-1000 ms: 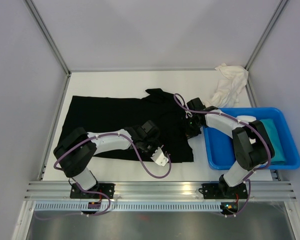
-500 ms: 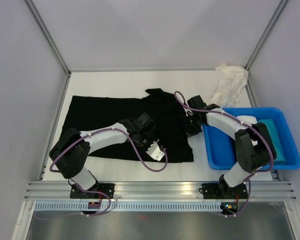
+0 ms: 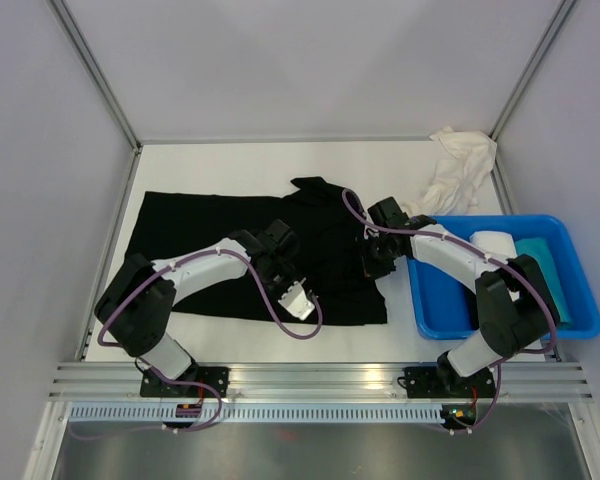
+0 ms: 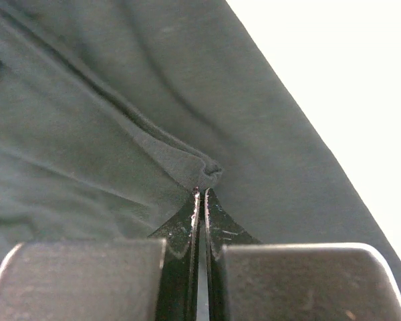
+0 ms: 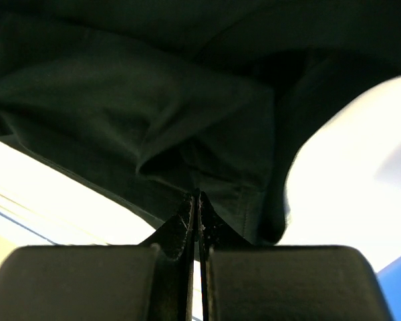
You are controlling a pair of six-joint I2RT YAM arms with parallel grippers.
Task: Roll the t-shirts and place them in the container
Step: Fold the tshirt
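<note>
The black t-shirt [image 3: 210, 235] is lying spread across the middle of the bench [image 3: 240, 165], reaching from near the left edge to just beside the blue tub [image 3: 440, 318]. The left jaws are clenching a small raised fold of its cloth, and the right jaws are pinching a bunched fold at the shirt's right side. A cream-white t-shirt [image 3: 458, 168] is sitting crumpled in the far right corner, and a teal t-shirt [image 3: 552, 268] is lying in the tub

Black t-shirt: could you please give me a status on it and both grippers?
Left gripper shut on a fold of the black t-shirt. Right gripper shut on its edge. Shirt spread out, not yet rolled. Blue tub close alongside.
</note>
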